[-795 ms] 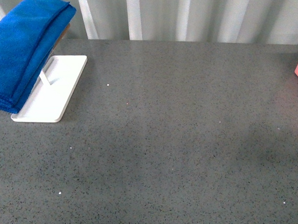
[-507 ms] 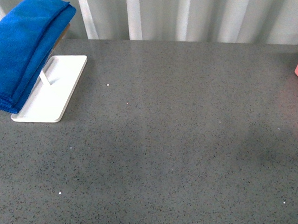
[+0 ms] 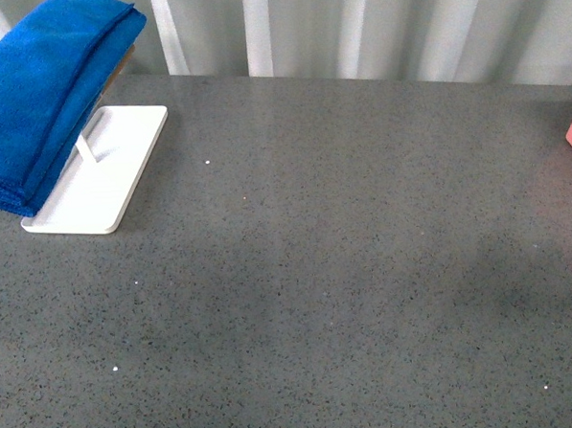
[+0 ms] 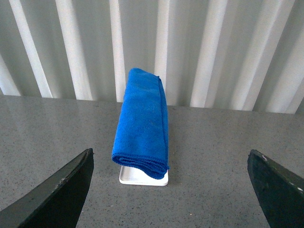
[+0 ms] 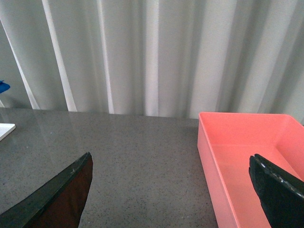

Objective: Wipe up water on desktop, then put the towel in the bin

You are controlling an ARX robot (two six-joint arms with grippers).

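Far left on desktop (image 3: 346, 268), towel (image 3: 40, 102) over white tray (image 3: 102, 190), left tool (image 4: 169, 153) and right tool (image 5: 171, 156) spread apart.

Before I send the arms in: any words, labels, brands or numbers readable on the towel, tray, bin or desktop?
None: no view shows readable text.
The towel, white tray, bin and desktop all look plain. The desktop's white flecks are specks in the surface, not print.
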